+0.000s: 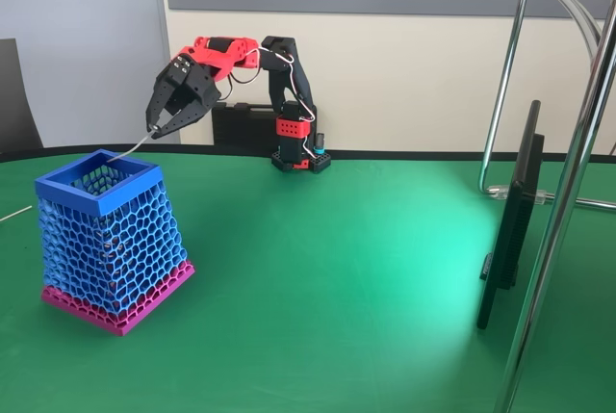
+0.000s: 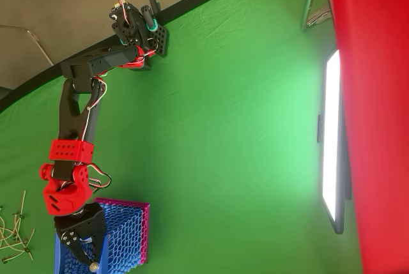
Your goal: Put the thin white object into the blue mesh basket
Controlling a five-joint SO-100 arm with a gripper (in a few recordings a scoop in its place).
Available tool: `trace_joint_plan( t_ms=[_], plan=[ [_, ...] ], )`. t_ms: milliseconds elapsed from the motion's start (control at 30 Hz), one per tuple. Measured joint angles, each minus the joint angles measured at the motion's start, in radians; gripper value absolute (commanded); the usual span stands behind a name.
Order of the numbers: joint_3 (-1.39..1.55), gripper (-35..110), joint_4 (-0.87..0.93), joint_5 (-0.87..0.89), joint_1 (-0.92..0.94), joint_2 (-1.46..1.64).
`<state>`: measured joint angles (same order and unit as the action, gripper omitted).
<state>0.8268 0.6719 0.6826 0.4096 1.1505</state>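
Observation:
The blue mesh basket point(image 1: 106, 240) stands on the green table at the left, with a solid blue rim and a magenta bottom band. My gripper point(image 1: 153, 128) hangs just above and behind its open top, shut on the upper end of the thin white object point(image 1: 130, 146). The stick slants down from the fingertips, and its lower end reaches over the basket's opening. From overhead, the gripper point(image 2: 88, 260) sits over the basket point(image 2: 128, 232), and a small ring end of the thin white object point(image 2: 94, 266) shows at the fingertips.
Several loose white ties point(image 2: 16, 229) lie on the table left of the basket, and one sliver point(image 1: 14, 213) shows at the left edge. A dark monitor point(image 1: 510, 230) and a chrome stand point(image 1: 568, 192) occupy the right side. The arm's base point(image 1: 300, 158) sits at the table's far edge.

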Motion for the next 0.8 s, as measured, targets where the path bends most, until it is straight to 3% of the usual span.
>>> trace_joint_plan(
  t_ms=[100,233,800],
  plan=[
    [0.069,22,0.009,0.152,0.012,0.049],
    [0.175,22,0.006,0.209,0.006,0.132],
    [0.512,22,-0.129,0.206,-0.095,0.382]
  ],
)
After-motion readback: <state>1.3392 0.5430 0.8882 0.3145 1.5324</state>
